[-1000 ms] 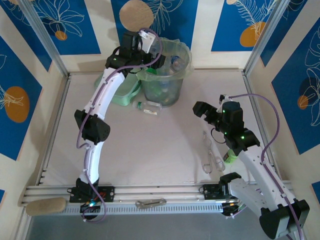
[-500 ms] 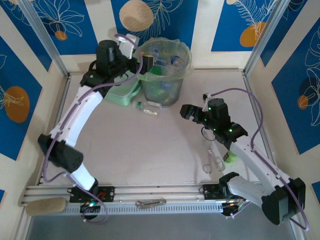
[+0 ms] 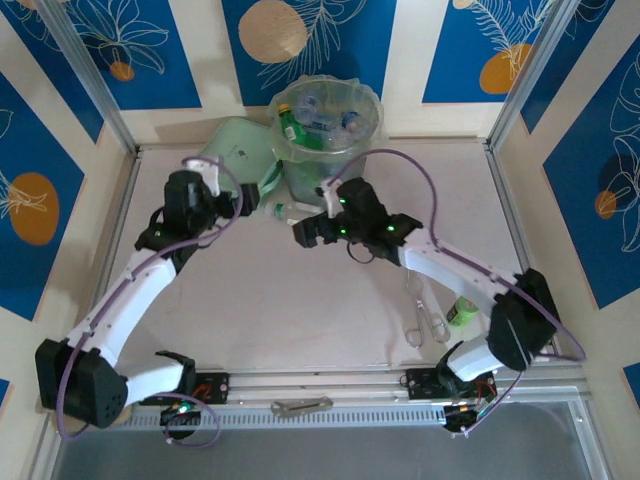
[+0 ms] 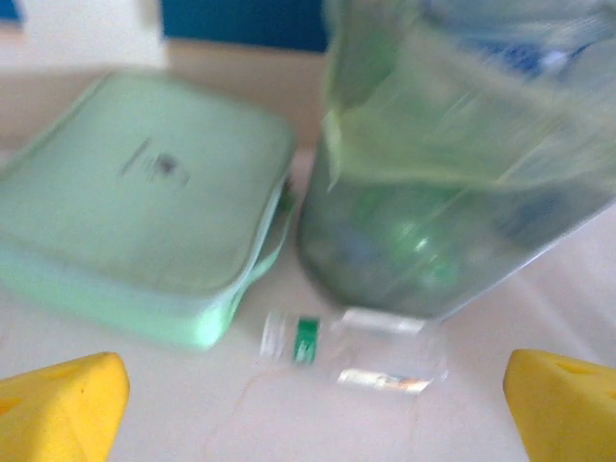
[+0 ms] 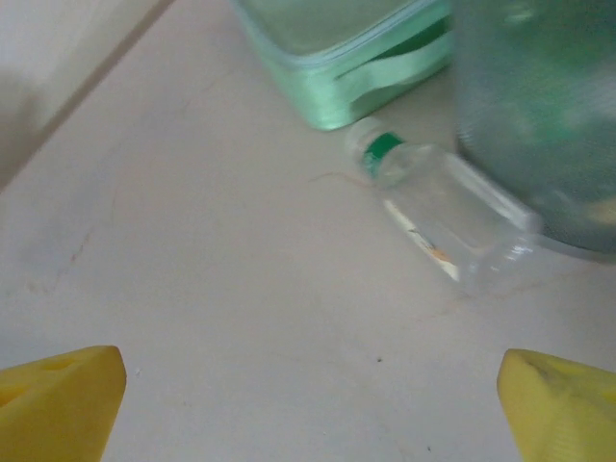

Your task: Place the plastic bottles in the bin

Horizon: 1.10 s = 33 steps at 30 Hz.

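Observation:
A clear plastic bottle [image 3: 284, 211] with a green neck band lies on its side on the table, against the foot of the bin [image 3: 330, 150]. It shows in the left wrist view [image 4: 351, 351] and in the right wrist view [image 5: 443, 207]. The translucent pale-green bin, lined with a bag, holds several bottles [image 3: 320, 115]. My left gripper [image 3: 238, 205] hangs open just left of the lying bottle, its yellow fingertips [image 4: 58, 409] wide apart. My right gripper [image 3: 305, 232] is open just right of and nearer than the bottle, with bare table between its fingertips [image 5: 563, 404].
A flat pale-green case [image 3: 235, 150] lies left of the bin, close to the lying bottle. Metal tongs [image 3: 420, 310] and a stubby lime-green item [image 3: 462, 312] lie at the right near the front. A metal tool [image 3: 300, 405] rests on the front rail.
My left arm swung from above the bin rim down and back over the table left of the bottle. My right arm reached left toward the bottle. Both stayed open.

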### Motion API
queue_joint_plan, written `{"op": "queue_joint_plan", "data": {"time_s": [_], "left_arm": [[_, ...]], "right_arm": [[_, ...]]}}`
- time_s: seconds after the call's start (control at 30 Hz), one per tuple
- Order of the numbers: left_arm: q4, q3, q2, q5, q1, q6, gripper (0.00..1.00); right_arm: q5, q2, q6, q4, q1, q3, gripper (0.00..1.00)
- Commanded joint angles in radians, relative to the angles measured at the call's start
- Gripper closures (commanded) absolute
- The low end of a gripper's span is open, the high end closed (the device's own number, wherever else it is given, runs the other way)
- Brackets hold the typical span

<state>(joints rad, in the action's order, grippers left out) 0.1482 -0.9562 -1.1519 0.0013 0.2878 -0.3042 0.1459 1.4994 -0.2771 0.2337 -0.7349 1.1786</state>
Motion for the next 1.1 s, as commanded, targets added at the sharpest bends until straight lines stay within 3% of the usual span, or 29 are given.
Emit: {"op": "queue_joint_plan", "data": {"time_s": [0.0,0.27,0.6,0.87,1.07], "left_arm": [[-0.011,0.14,0.107,-0.037,-0.047,-0.13,0.01],[-0.012,0.379,0.296,-0.025,-0.107,-0.24,0.01],[-0.114,0.427,0.281,-0.012,-0.139,-0.31,0.01],[-0.098,0.437,0.288,0.011,-0.147,-0.311,0.01],[-0.086,0.445,0.31,0.008,-0.156,-0.307,0.01]], "right_arm": [[-0.039,0.105,0.136,0.105,-0.034,0.116,0.0],[0.021,0.371,0.336,0.265,-0.075,0.362,0.0],[0.246,0.666,0.561,0.395,-0.08,0.674,0.0],[0.389,0.79,0.687,0.382,-0.051,0.771,0.01],[0.401,0.831,0.737,0.36,-0.041,0.782,0.01]]}}
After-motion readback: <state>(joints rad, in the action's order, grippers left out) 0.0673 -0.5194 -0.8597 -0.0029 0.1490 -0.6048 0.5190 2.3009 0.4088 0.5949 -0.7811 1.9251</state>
